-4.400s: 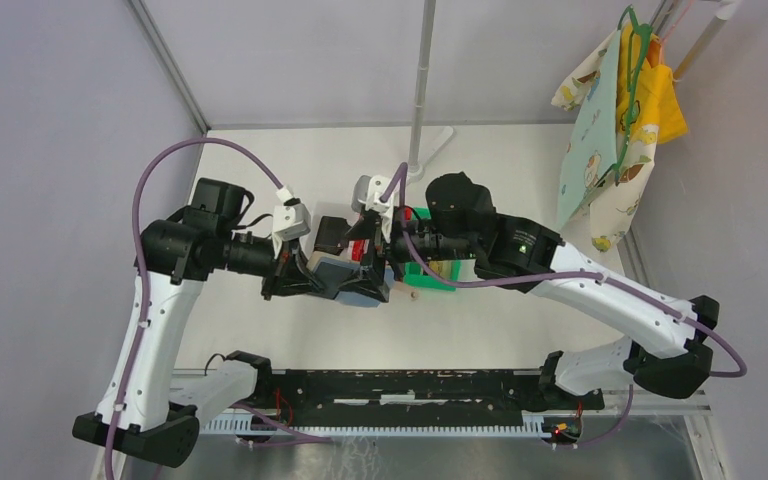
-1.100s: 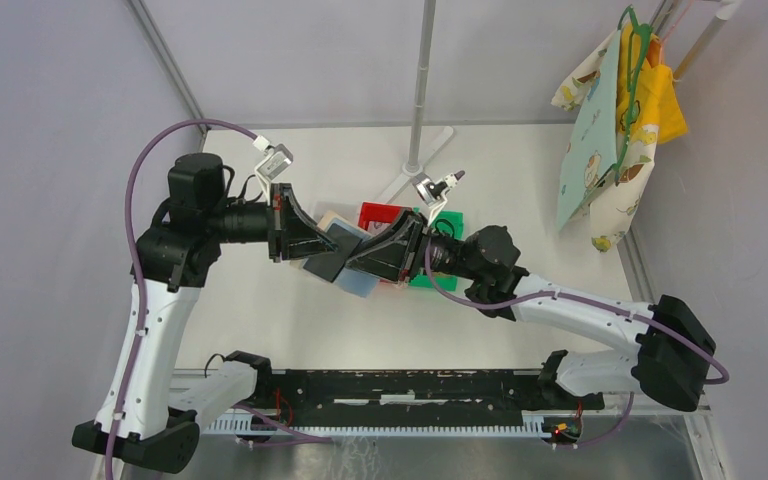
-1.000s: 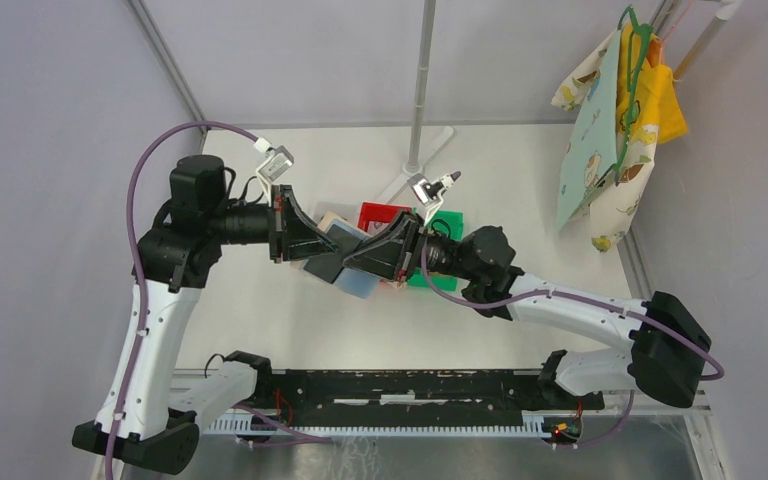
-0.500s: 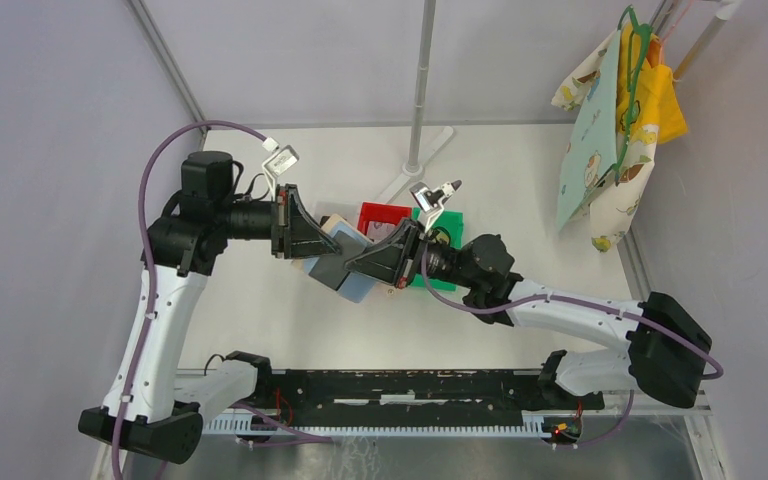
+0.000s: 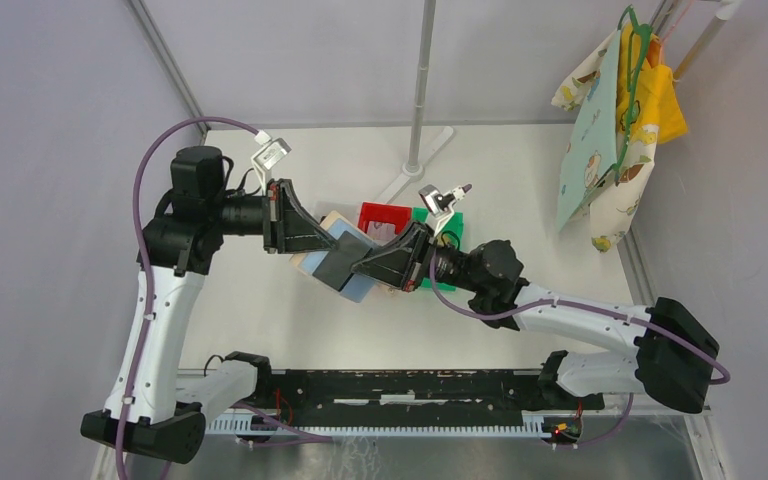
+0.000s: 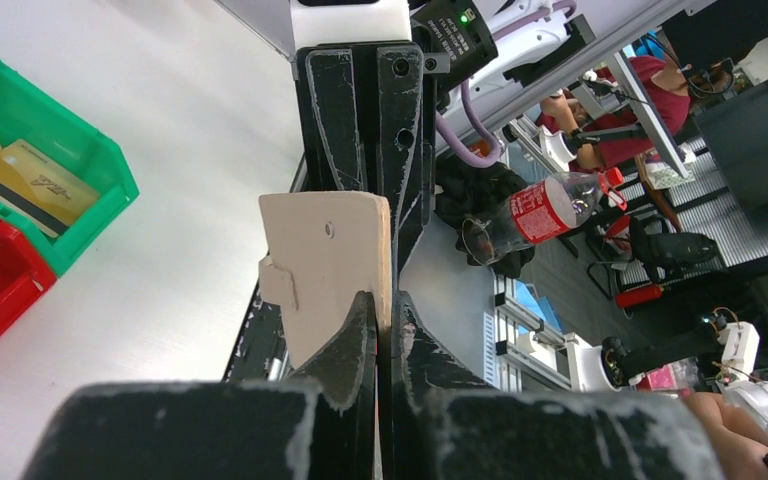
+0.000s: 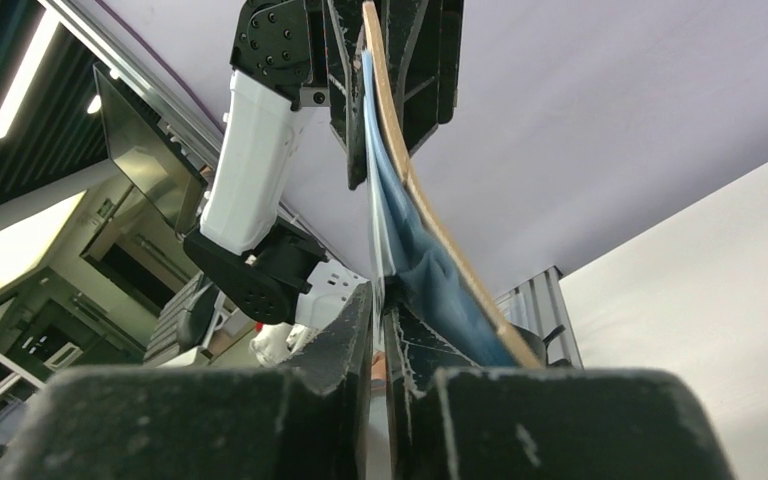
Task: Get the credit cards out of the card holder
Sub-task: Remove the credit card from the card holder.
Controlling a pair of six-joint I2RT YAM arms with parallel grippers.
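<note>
The card holder (image 5: 312, 262) hangs in the air between my two grippers, tan outside with light blue pockets (image 7: 422, 262) inside. My left gripper (image 6: 382, 312) is shut on its tan flap (image 6: 325, 255), which stands upright between the fingers. From the opposite side my right gripper (image 7: 380, 298) has its jaws closed on a thin pale credit card (image 7: 372, 190) whose edge sticks out of the blue pockets. In the top view the two grippers meet over the table's middle, left gripper (image 5: 332, 246) and right gripper (image 5: 362, 268). Two gold credit cards (image 6: 32, 180) lie in the green bin (image 6: 85, 165).
A red bin (image 5: 381, 215) and the green bin (image 5: 450, 224) stand side by side just behind the grippers. A pole with its base (image 5: 416, 165) stands at the back. Patterned cloths (image 5: 612, 135) hang at the right. A black rail (image 5: 400, 388) runs along the near edge.
Both grippers stay together at the card holder. The right wrist has slid slightly right and toward me, and the holder has shifted a little with it.
</note>
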